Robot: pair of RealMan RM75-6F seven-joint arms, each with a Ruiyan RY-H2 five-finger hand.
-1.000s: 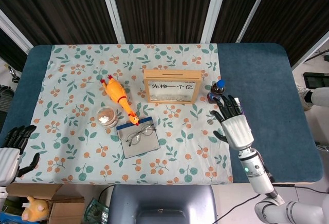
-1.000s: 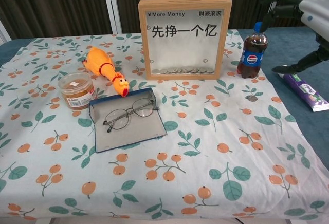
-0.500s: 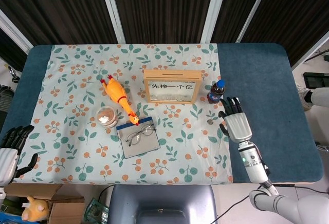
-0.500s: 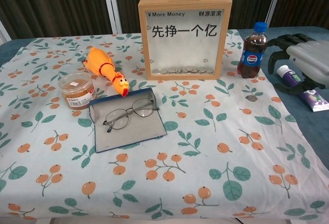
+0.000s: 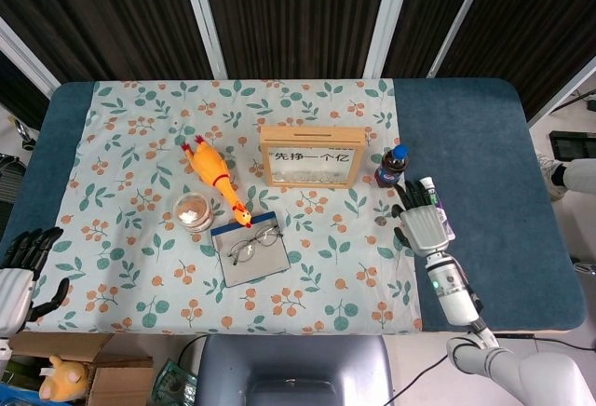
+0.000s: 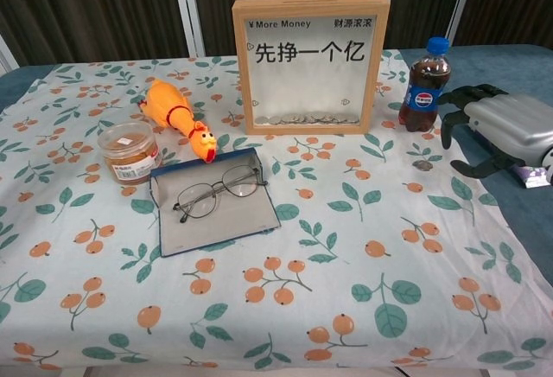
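Two hands were in view, and you had neither closed on anything. Your table [image 5: 484, 145] carried a floral cloth [image 5: 140, 266] with a wooden frame [image 5: 313, 156] standing near its middle. Your right hand [image 5: 424, 223] pointed level, low over the table by a purple tube [image 5: 434, 203], fingers curled loosely, just beside the cola bottle [image 6: 424, 86]. Your left hand [image 5: 20, 271] hung off the table's near corner, fingers apart, well apart from everything.

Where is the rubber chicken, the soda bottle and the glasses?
rubber chicken [image 6: 173, 114], chest view, on its orange body.
soda bottle [image 6: 422, 93], chest view, on its blue label.
glasses [image 6: 216, 193], chest view, on the bridge.
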